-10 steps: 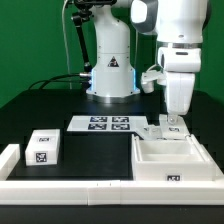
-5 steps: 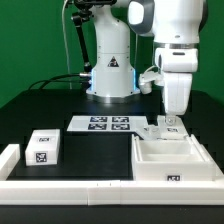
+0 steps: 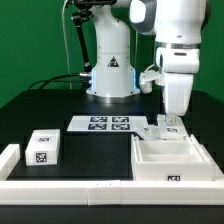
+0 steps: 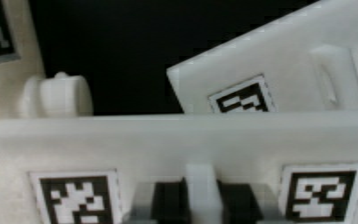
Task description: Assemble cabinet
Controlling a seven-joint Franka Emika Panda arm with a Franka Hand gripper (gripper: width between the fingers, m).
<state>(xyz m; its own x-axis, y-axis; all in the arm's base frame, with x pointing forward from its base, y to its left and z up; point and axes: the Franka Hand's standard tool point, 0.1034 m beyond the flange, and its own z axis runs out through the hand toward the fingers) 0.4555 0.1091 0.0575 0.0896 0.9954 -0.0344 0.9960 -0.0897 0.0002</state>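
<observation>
The cabinet (image 3: 170, 157) is a white open box body with tags, at the exterior view's right, near the front rail. My gripper (image 3: 170, 124) comes straight down onto a separate white panel behind it. In the wrist view the gripper (image 4: 199, 197) has its two black fingers (image 4: 163, 203) pressed on a thin white rib of that panel, between two tags (image 4: 69, 200). Beyond it lie a tilted white panel with a tag (image 4: 247, 98) and a round white knob (image 4: 60, 95). A small white block with a tag (image 3: 42, 147) lies apart at the exterior view's left.
The marker board (image 3: 104, 124) lies flat in front of the robot base (image 3: 112, 75). A low white border rail (image 3: 70, 185) runs along the front and turns up at the left corner (image 3: 8, 156). The table is black.
The arm has not moved. The cabinet and the small block have not moved.
</observation>
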